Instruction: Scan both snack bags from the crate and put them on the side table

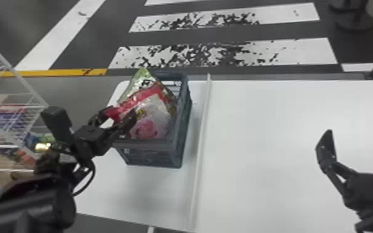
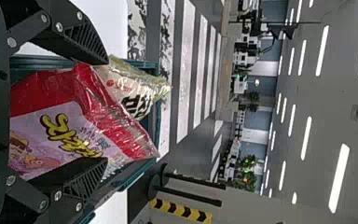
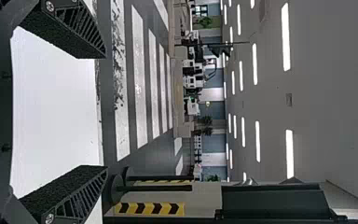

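In the head view my left gripper (image 1: 117, 116) is at the left side of the crate (image 1: 151, 143), its fingers apart around the near-left part of the red and pink snack bag (image 1: 155, 116). The green snack bag (image 1: 142, 74) leans behind it at the crate's far end. In the left wrist view the open left gripper (image 2: 105, 111) has the red and pink bag (image 2: 70, 126) between its spread fingers, with the green bag (image 2: 137, 91) beyond. My right gripper (image 1: 357, 139) stands open over the white table at the right; its fingers are wide apart (image 3: 105, 112) in the right wrist view.
The crate stands on the left white table (image 1: 133, 192). A raised pale edge (image 1: 202, 136) separates it from the larger white table (image 1: 266, 148) at the right. A wire rack (image 1: 9, 124) with packaged goods stands at the far left, beside the left arm.
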Motion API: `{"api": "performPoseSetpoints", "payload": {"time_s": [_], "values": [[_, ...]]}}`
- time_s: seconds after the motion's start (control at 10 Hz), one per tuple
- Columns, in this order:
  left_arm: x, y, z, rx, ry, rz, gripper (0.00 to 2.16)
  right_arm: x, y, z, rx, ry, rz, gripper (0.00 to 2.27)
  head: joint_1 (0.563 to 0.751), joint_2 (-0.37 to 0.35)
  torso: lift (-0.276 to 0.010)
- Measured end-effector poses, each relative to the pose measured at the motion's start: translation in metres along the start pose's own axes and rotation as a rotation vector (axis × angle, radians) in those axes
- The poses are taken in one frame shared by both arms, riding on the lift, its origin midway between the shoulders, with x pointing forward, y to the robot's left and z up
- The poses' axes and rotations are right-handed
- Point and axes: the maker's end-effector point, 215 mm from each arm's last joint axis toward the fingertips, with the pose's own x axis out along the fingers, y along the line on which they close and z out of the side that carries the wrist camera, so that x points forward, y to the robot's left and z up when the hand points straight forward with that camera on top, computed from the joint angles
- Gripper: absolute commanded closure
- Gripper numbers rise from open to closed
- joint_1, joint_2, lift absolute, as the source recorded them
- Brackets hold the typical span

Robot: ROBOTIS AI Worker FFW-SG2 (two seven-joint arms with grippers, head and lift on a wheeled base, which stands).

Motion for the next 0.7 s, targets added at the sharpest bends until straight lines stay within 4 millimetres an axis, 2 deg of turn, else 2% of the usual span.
{"api": "performPoseSetpoints", "payload": {"time_s": [0.1,0.2,0.5,0.7], "values": [[0.000,-0.001,-0.007,-0.004,0.028,-0.003,1.44,0.000,0.001,0.000,0.000,0.001,0.002,0.08,0.695,0.196,-0.087],[-0.005,-0.004,-0.012,-0.006,0.054,-0.019,2.14,0.000,0.002,0.000,0.001,0.001,0.004,0.08,0.695,0.195,-0.087],[-0.027,0.017,0.002,0.055,0.067,0.069,2.14,0.002,0.005,0.001,0.001,0.000,0.010,0.08,0.695,0.231,-0.087],[-0.037,0.021,0.018,0.057,0.038,0.083,2.14,0.002,0.006,0.002,0.002,-0.002,0.013,0.08,0.695,0.245,-0.087]]}}
